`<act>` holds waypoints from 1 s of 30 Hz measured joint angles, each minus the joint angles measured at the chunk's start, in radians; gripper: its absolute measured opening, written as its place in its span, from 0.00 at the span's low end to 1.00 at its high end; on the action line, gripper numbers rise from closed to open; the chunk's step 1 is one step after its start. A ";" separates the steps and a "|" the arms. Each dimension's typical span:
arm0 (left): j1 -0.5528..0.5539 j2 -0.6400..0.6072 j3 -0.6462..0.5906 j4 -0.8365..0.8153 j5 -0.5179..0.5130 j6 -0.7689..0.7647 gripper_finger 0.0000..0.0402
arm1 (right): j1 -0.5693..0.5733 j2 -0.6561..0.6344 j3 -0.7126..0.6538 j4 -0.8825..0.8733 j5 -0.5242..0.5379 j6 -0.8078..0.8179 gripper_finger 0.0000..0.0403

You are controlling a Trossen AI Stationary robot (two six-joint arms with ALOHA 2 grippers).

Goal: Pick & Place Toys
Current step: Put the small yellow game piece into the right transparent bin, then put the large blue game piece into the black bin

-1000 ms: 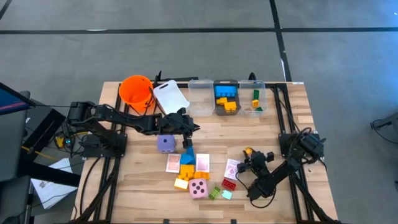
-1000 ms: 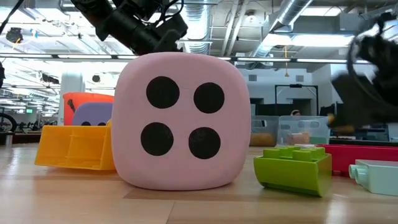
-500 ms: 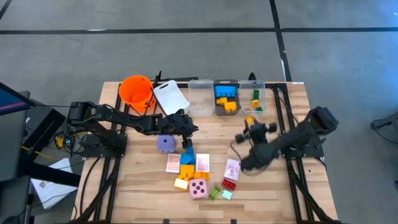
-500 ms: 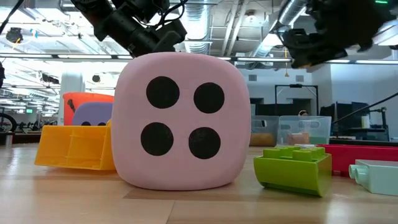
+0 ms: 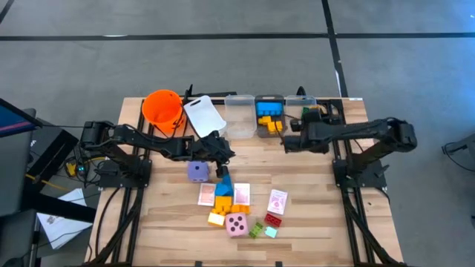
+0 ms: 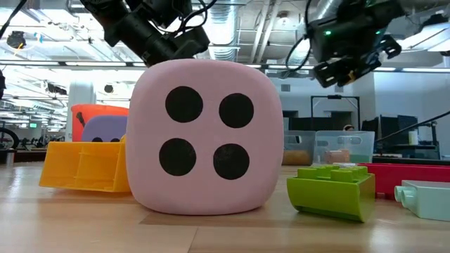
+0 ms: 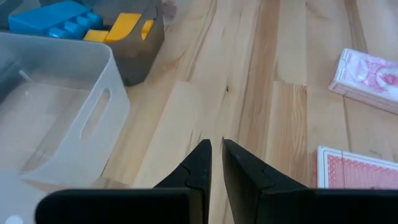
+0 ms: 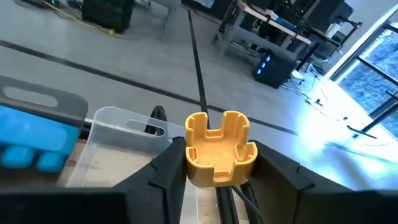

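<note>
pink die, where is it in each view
High view: pink die at the near table edge, between the yellow and green bricks.
Low view: pink die fills the centre.
Left wrist view: not in it.
Right wrist view: not in it.
Shared landmark: green brick beside it.

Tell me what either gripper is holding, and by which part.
Right gripper: a yellow brick, pinched by its two opposite sides. Left gripper: shut, nothing held.

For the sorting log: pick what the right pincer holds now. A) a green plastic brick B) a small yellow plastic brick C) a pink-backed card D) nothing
B: the right wrist view shows the small yellow plastic brick clamped in the right pincer, above the clear rectangular bins.
</note>
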 joint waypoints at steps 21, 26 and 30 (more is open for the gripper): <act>-0.011 0.000 0.000 -0.119 0.000 -0.051 0.08 | 0.093 0.062 0.000 0.393 -0.334 -0.558 0.79; -0.012 0.000 0.000 -0.120 0.000 -0.051 0.08 | 0.307 0.062 0.000 0.519 -0.835 -0.767 0.79; -0.024 0.000 0.000 -0.120 0.000 -0.051 0.08 | 0.436 0.062 0.000 0.637 -0.943 -0.759 0.79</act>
